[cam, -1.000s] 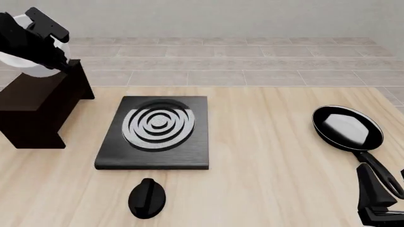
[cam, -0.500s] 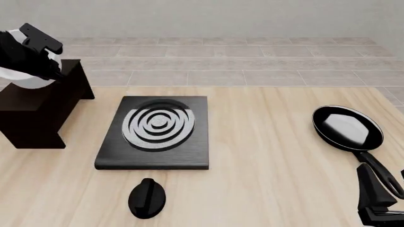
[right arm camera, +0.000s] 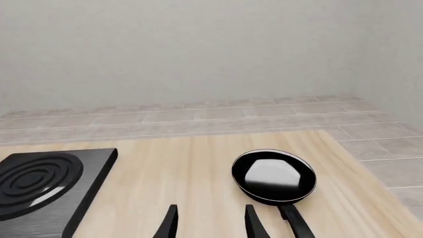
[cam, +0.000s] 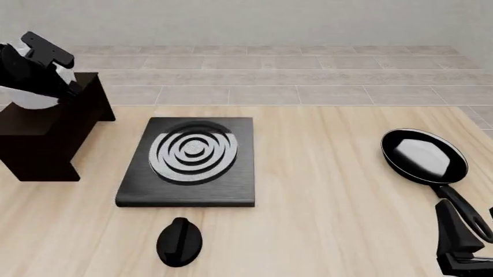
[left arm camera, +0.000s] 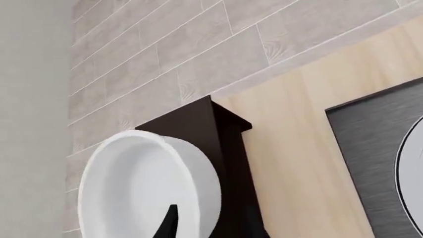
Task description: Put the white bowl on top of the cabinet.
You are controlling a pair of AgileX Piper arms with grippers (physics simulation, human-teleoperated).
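Taking the stove plate (cam: 189,163) as the landmark: the cabinet (cam: 48,130) stands just left of it, a narrow strip of bare table (cam: 324,190) between them, and blocks that whole side. The cabinet's top is taken up by the white bowl (cam: 32,98) and the left gripper (cam: 58,72) over it. Just in front of the plate lies a small black knob (cam: 179,241), apart from the plate's front edge. To the plate's right the tabletop runs open, well apart, until the frying pan (cam: 424,154), whose handle points toward the right gripper (right arm camera: 210,223) at the near edge.
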